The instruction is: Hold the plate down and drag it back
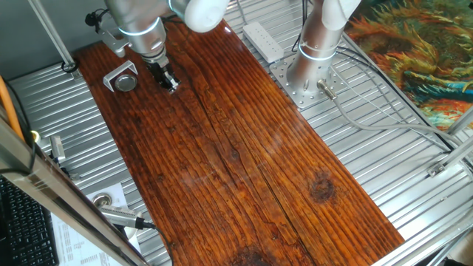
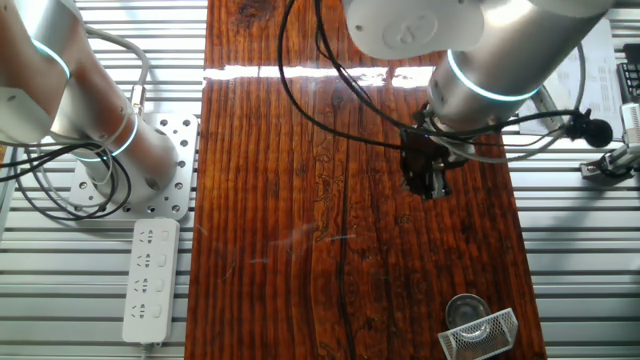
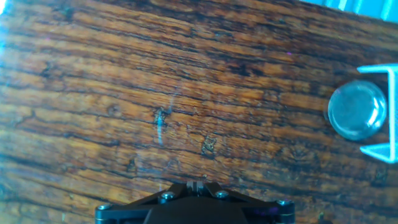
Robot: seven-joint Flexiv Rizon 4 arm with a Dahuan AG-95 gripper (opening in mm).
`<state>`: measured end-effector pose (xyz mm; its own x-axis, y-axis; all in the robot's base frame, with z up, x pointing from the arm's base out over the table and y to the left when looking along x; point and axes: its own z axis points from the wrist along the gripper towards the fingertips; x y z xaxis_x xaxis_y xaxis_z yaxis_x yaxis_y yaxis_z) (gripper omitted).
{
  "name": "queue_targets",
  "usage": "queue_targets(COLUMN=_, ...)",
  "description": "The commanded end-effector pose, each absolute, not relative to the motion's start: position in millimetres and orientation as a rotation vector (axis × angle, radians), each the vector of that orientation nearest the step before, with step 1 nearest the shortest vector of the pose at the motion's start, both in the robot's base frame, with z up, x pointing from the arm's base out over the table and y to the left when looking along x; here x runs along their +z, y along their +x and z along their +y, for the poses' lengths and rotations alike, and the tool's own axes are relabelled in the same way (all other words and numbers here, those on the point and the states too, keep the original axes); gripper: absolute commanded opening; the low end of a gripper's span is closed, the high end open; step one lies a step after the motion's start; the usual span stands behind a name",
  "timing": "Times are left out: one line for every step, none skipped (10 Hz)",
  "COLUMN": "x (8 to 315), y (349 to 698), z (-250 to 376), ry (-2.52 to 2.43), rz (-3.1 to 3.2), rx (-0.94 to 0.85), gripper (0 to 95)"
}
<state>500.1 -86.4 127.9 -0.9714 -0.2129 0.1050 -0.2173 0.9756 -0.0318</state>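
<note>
A: We're looking at our gripper (image 1: 171,82) first, hanging low over the wooden desk (image 1: 251,170) near one end, and it carries nothing.

B: Open or closed, can we say?

A: The fingers look drawn close together in both fixed views, but we can't tell for certain; the hand view shows only the black gripper base at the bottom edge.

B: And the plate?

A: The plate (image 1: 126,83) lies flat on the desk, well clear of the gripper, off to one side. In the hand view the plate (image 3: 357,110) sits at the far right, above the fingers' line.

B: What's around it?

A: The bent silver bracket (image 2: 480,334) cups the plate's far side, its open mouth toward us.

B: So we judge a sideways shift onto the plate comes next, then pressing down.
</note>
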Motion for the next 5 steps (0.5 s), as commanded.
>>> queue_targets(x=127.3, y=499.3, z=-87.2, ry=0.328, rz=-3.095, rx=0.079, gripper=0.0)
queue_targets(x=127.3, y=499.3, z=-87.2, ry=0.335, rz=-3.1, rx=0.079, gripper=0.0)
queue_targets(x=127.3, y=499.3, z=-87.2, ry=0.324, rz=-3.095, rx=0.084, gripper=0.0)
queue_targets(x=127.3, y=499.3, z=-87.2, ry=0.318, rz=-3.097, rx=0.082, gripper=0.0)
queue_targets(x=127.3, y=499.3, z=-87.2, ry=0.316, rz=-3.107, rx=0.075, gripper=0.0)
